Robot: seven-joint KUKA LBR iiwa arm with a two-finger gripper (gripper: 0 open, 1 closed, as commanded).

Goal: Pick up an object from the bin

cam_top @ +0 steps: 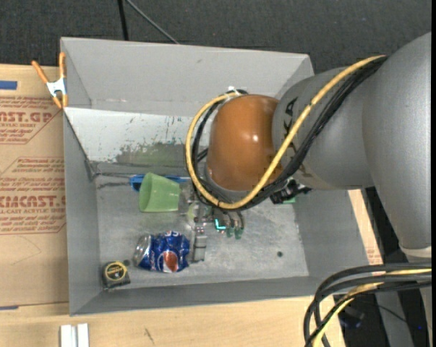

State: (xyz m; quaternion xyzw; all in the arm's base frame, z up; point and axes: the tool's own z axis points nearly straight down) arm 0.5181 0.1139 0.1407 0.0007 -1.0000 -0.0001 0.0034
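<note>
Where tool point(200, 243) hangs, crushed blue can point(162, 254) (red-white logo) lies beside.

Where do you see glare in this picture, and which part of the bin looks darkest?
Camera view: soft sheen on the arm's orange cover; small bright glints on the crushed blue metal can; the grey metal bin's left inner wall looks dimmest.

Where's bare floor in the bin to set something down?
Barest: the bin floor between the gripper and the right wall. A smaller patch lies along the left wall, between the green cup and the tape measure. Crowded round the crushed blue can.
</note>
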